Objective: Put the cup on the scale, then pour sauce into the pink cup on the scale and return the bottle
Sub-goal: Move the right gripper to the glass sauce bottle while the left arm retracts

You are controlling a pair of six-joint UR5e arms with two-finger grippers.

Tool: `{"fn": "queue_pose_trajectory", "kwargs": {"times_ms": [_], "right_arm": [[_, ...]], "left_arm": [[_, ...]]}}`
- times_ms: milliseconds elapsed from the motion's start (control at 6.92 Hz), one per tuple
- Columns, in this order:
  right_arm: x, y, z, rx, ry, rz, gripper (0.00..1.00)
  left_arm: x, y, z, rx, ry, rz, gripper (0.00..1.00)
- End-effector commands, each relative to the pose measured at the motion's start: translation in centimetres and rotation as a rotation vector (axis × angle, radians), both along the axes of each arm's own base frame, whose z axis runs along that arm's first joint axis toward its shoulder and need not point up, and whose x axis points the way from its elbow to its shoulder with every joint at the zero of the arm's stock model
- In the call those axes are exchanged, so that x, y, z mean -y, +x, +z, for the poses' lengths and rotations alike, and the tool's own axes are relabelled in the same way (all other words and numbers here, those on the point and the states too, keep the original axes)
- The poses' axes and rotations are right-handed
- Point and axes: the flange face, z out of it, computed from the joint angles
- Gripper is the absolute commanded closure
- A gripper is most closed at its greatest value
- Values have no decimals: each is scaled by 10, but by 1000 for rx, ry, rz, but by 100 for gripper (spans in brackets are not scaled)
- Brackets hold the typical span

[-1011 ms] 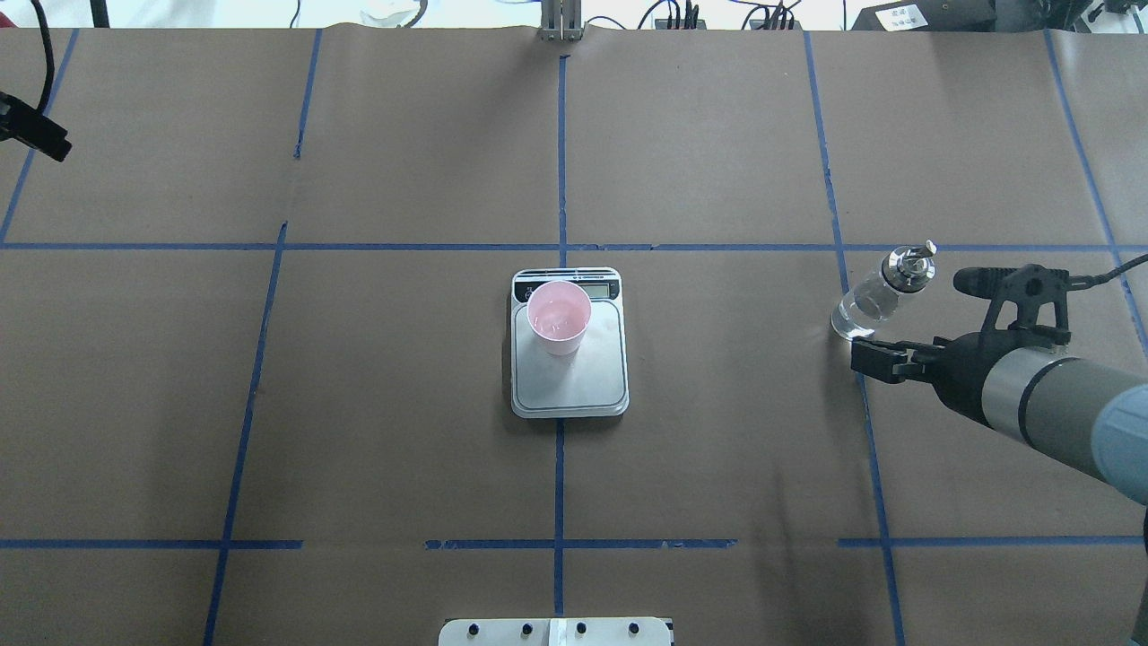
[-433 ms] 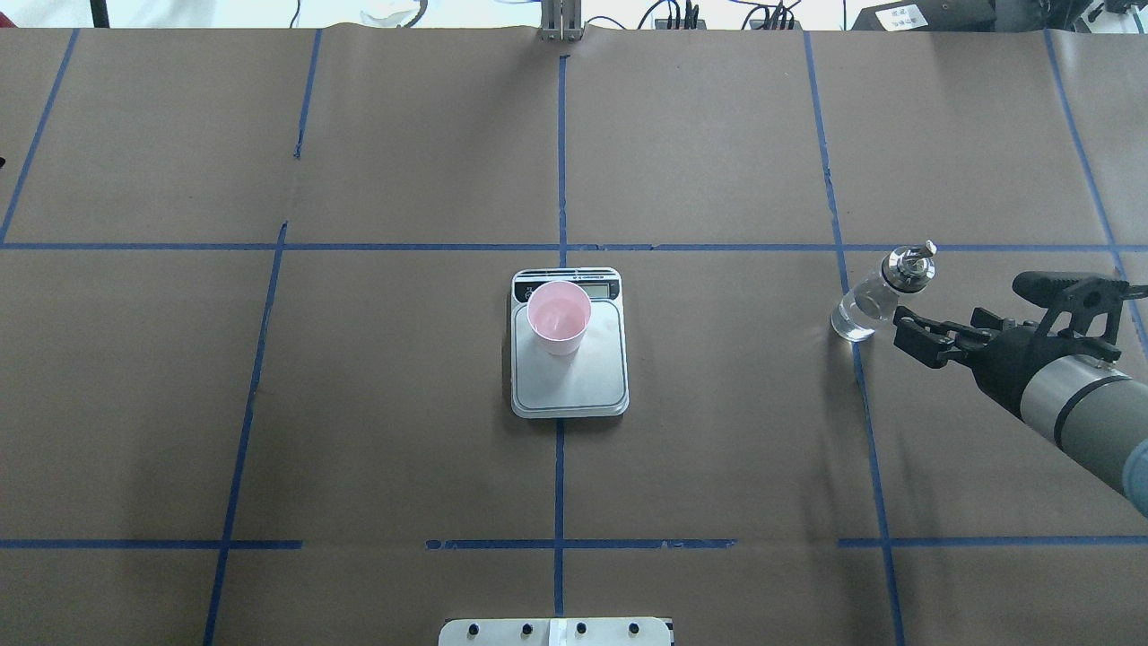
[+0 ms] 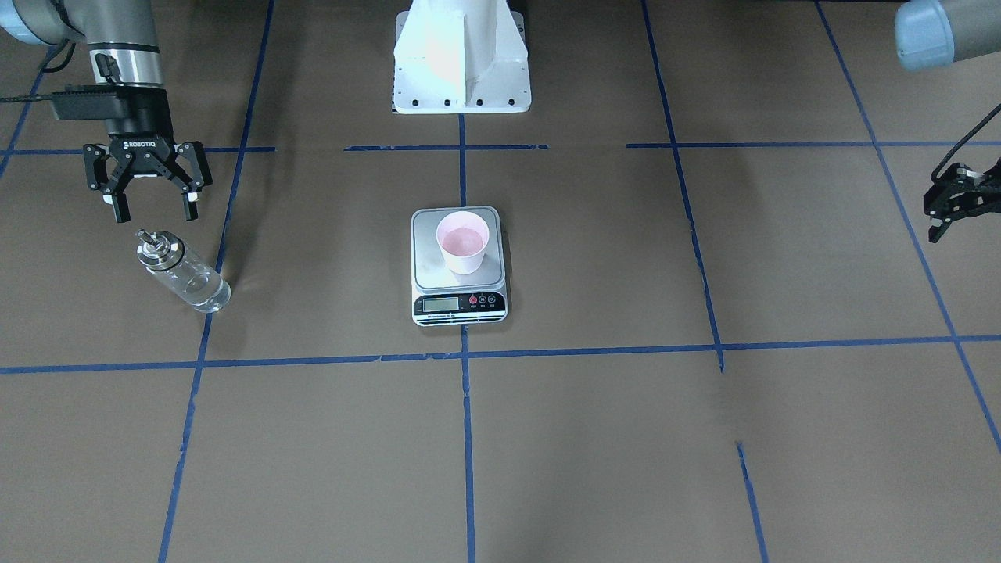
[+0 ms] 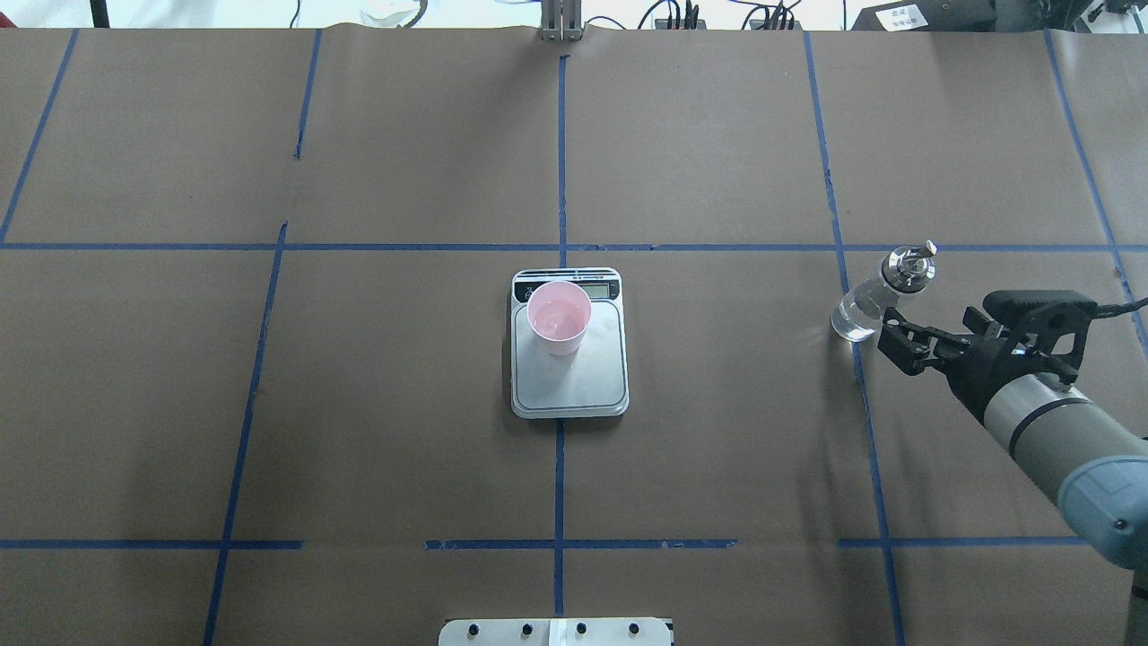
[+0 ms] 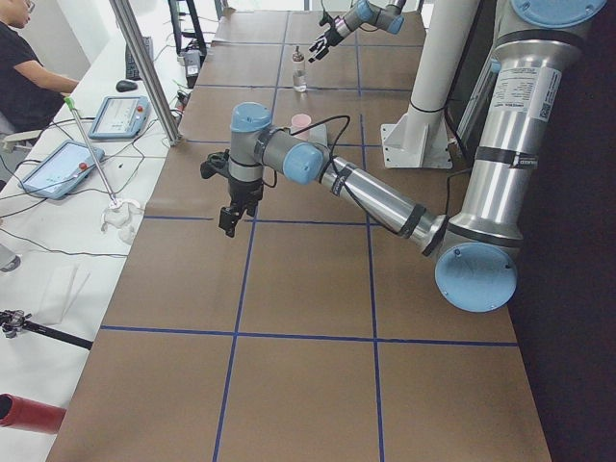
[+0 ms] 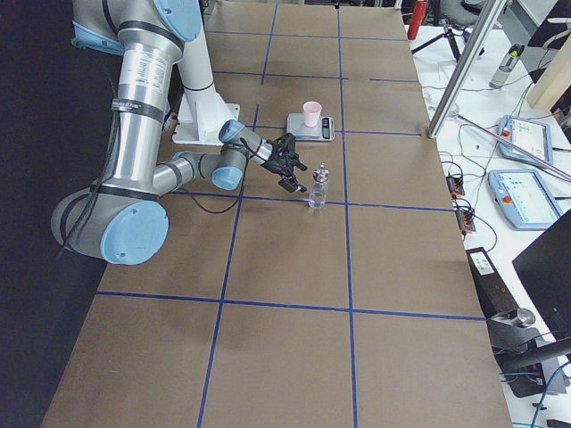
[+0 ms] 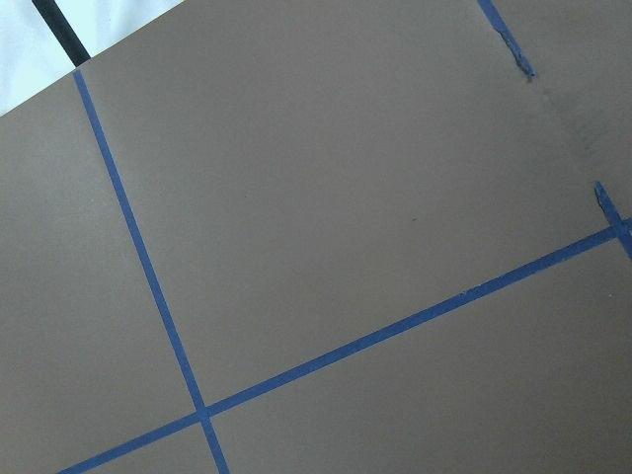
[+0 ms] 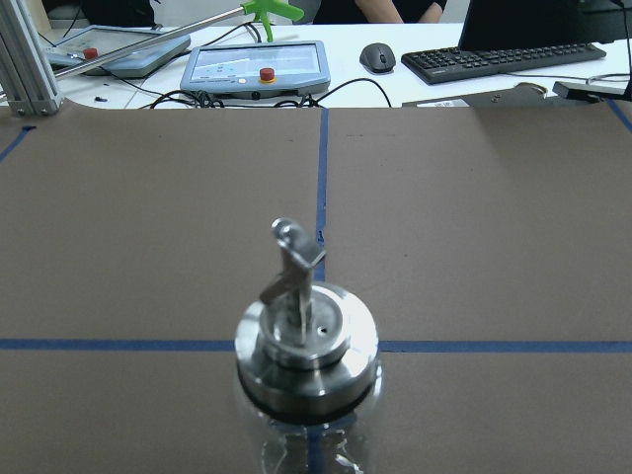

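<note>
– Cup (image 4: pixel 559 316) first: where is it?
– Upright on the scale (image 4: pixel 574 386), on the steel platform, nearer the display end than the middle. The scale lies at the centre of the table (image 4: pixel 404 404), across a blue tape line (image 4: pixel 560 475), with its display turned away from the robot's base.
– And the bottle?
– The glass bottle (image 3: pixel 184 272) stands upright on the table, well apart from the scale on the robot's right and next to another tape line. It has a metal collar and pour spout on top, and clear liquid (image 3: pixel 205 293) shows in its lower part.
– What about the right gripper?
– The right gripper (image 3: pixel 154 211) hangs just beside the bottle on the robot's side, about level with its top. Its jaws are wide apart and hold nothing, and the front-facing view shows a gap between them and the glass. Its wrist camera looks closely at the collar and spout.
– And the left one?
– The left gripper (image 3: pixel 938 223) hovers over bare table far out on the robot's left, well apart from everything. It is seen edge-on, but the jaws are wide apart. Its wrist camera shows brown paper, tape and a white corner with a black strip.
– Is there anything in the cup?
– The inside looks glossy pink, but I cannot tell the level.
</note>
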Motion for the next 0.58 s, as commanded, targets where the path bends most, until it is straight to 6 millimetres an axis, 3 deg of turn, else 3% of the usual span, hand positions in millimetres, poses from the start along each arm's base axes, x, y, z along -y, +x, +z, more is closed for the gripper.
{"fn": "queue_pose_trajectory", "kwargs": {"times_ms": [0, 433], "right_arm": [[-5, -21, 1, -17, 5, 21, 0], [5, -51, 17, -40, 25, 65, 0]], "left_arm": [[1, 0, 3, 1, -7, -2, 0], [1, -4, 0, -2, -6, -15, 0]]}}
